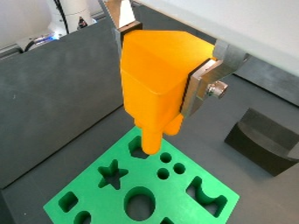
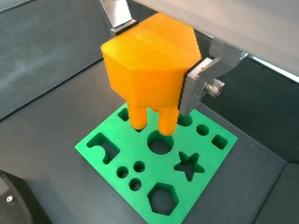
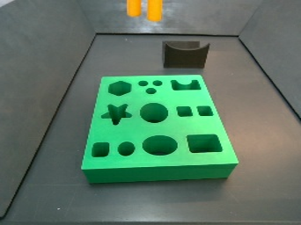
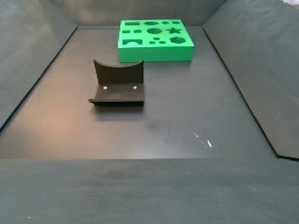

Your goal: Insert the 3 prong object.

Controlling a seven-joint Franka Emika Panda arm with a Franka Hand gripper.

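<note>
My gripper [image 1: 158, 61] is shut on the 3 prong object [image 1: 156, 83], a bright orange block with thin prongs pointing down. Both wrist views show it, and the prongs [image 2: 152, 118] are clear in a wrist view. One silver finger [image 2: 201, 83] presses its side; the opposite finger is mostly hidden behind it. The piece hangs well above the green board [image 1: 87, 185], a slab with several shaped holes that also shows in the wrist view [image 2: 208, 179]. In a side view only the prong tips [image 3: 144, 8] show, high over the board [image 3: 132, 130]. My gripper is out of view in the side view of the board [image 4: 156, 54].
The dark fixture [image 3: 185, 53] stands on the floor beyond the board; it also shows in a side view [image 4: 117, 83] and a wrist view [image 1: 263, 140]. Dark sloping walls enclose the grey floor [image 4: 176, 131].
</note>
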